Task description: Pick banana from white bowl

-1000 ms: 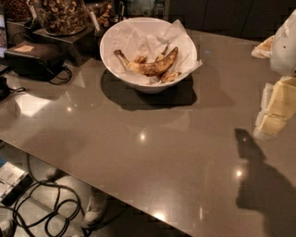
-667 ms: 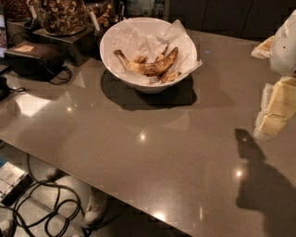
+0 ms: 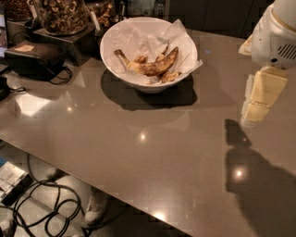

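The banana (image 3: 152,66) is curved, yellow with heavy dark brown blotches, and lies inside the white bowl (image 3: 121,69) on crumpled white paper, its thin stem pointing left. Small brownish peel scraps lie beside it. The bowl stands at the back middle of the grey table. My gripper (image 3: 259,98) hangs from the white arm at the right edge of the view, above the table. It is well to the right of the bowl and a little nearer than it, apart from it, and holds nothing that I can see.
A glass jar of nuts (image 3: 62,14) stands on a dark box behind and left of the bowl. A black device with a cable (image 3: 34,58) sits at the far left. The table's front edge (image 3: 120,196) runs diagonally; cables lie on the floor (image 3: 41,203) below.
My arm and gripper have shifted slightly left, toward the bowl. The banana and bowl have not moved.
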{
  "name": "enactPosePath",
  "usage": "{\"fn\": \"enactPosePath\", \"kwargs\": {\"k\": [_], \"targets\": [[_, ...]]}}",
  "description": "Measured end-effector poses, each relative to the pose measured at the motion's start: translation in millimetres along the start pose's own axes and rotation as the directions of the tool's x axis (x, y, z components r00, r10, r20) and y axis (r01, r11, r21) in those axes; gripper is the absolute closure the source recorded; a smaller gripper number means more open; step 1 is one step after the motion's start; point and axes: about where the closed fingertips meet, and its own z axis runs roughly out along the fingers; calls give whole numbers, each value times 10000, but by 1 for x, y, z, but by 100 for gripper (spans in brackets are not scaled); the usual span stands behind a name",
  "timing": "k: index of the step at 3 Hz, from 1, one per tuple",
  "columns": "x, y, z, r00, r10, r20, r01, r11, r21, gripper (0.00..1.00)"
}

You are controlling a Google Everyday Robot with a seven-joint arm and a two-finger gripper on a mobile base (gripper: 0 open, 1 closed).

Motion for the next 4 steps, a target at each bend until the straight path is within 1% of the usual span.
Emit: {"fn": "enactPosePath", "kwargs": {"k": [1, 2, 3, 4], "targets": [[-16, -22, 17, 9986, -358, -385, 345, 9989, -329, 0], [-21, -26, 17, 9990, -376, -241, 373, 9992, -133, 0], [-28, -34, 20, 9996, -278, 6, 278, 9996, 30, 0], [-48, -66, 29, 9993, -353, 126, 350, 9991, 240, 0]]}}
